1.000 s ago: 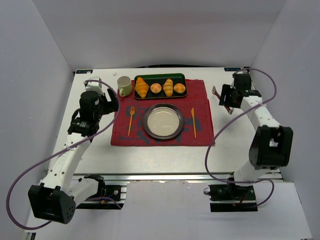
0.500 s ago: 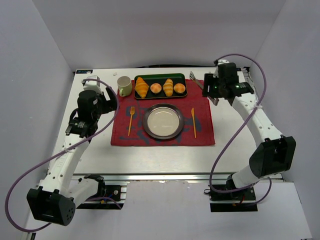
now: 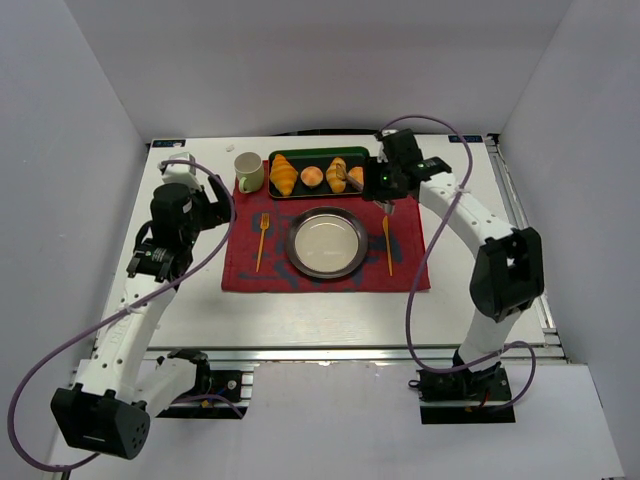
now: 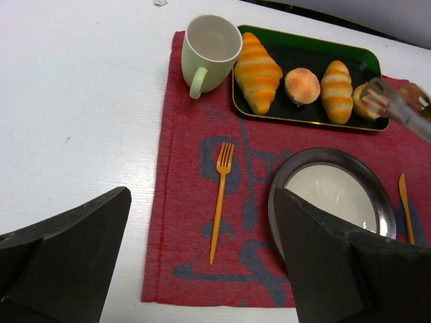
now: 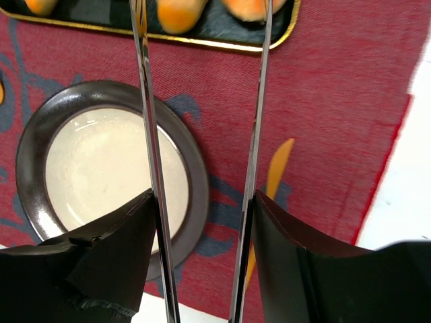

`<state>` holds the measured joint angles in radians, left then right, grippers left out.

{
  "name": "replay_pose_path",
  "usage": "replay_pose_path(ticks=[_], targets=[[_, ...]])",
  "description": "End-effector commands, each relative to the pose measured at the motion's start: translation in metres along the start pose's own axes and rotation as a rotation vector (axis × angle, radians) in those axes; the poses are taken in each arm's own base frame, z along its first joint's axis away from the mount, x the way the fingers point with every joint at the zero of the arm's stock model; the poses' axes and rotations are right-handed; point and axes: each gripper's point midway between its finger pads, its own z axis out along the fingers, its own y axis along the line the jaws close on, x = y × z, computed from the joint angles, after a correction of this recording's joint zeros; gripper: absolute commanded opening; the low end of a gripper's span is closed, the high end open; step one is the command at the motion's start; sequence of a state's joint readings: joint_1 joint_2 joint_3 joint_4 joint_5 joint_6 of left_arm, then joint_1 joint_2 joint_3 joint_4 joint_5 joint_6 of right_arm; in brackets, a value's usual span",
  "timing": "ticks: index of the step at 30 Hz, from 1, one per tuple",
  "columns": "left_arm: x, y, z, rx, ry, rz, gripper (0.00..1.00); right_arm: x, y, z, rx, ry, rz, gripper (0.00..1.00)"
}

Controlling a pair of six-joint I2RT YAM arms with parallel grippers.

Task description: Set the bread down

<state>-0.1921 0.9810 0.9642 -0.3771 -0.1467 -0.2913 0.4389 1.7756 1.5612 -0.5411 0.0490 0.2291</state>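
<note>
The bread (image 3: 336,174), a slim ridged golden roll, lies on the green tray (image 3: 320,153) between two round buns. It also shows in the left wrist view (image 4: 336,92), and its near end in the right wrist view (image 5: 178,10). My right gripper (image 3: 380,184) holds metal tongs (image 5: 259,114), still part open and closing. The tongs' toothed tips (image 4: 374,101) hover by the tray's right end, over the right bun and just right of the bread. My left gripper (image 3: 214,206) is open and empty above the mat's left edge.
A larger croissant (image 3: 284,174) lies at the tray's left end. A pale green mug (image 3: 249,171) stands left of the tray. On the red mat (image 3: 405,270) are a dark plate (image 3: 300,262), an orange fork (image 3: 263,240) and an orange knife (image 3: 388,245).
My right arm has swung left from the table's right side, carrying the tongs to the tray's right end. My left arm has hardly moved.
</note>
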Motion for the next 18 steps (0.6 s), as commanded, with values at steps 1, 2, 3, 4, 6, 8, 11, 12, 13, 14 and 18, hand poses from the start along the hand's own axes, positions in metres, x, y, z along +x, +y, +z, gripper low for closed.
replay_pose_path(ticks=[1, 2, 3, 4, 6, 8, 11, 12, 13, 14, 18], targets=[[-0.017, -0.001, -0.011, -0.001, -0.052, -0.018, 0.98, -0.04, 0.018, -0.005, -0.016, -0.118, 0.0, 0.61], [-0.019, 0.002, -0.012, -0.018, -0.061, -0.019, 0.98, -0.04, 0.018, -0.002, -0.007, -0.116, 0.003, 0.61], [-0.02, 0.009, -0.013, -0.057, -0.073, -0.028, 0.98, -0.04, 0.016, 0.001, 0.008, -0.114, 0.005, 0.61], [-0.021, 0.011, -0.014, -0.068, -0.085, -0.03, 0.98, -0.04, 0.014, 0.005, 0.023, -0.108, 0.015, 0.61], [-0.024, 0.014, -0.017, -0.076, -0.111, -0.029, 0.98, -0.041, 0.009, 0.007, 0.056, -0.113, 0.023, 0.61], [-0.026, 0.015, -0.019, -0.077, -0.125, -0.021, 0.98, -0.041, 0.004, 0.01, 0.081, -0.109, 0.036, 0.61], [-0.022, 0.016, -0.018, -0.077, -0.112, 0.002, 0.98, -0.042, 0.005, 0.011, 0.081, -0.115, 0.032, 0.6], [-0.021, 0.015, -0.016, -0.073, -0.103, 0.021, 0.98, -0.041, 0.009, 0.012, 0.055, -0.109, 0.028, 0.59], [-0.02, 0.016, -0.016, -0.076, -0.101, 0.024, 0.98, -0.041, 0.012, 0.013, 0.04, -0.105, 0.026, 0.59], [-0.018, 0.017, -0.015, -0.081, -0.097, 0.026, 0.98, -0.041, 0.016, 0.013, 0.022, -0.1, 0.015, 0.59], [-0.015, 0.014, -0.014, -0.061, -0.101, 0.026, 0.98, -0.033, 0.03, 0.014, -0.007, -0.082, -0.004, 0.58]])
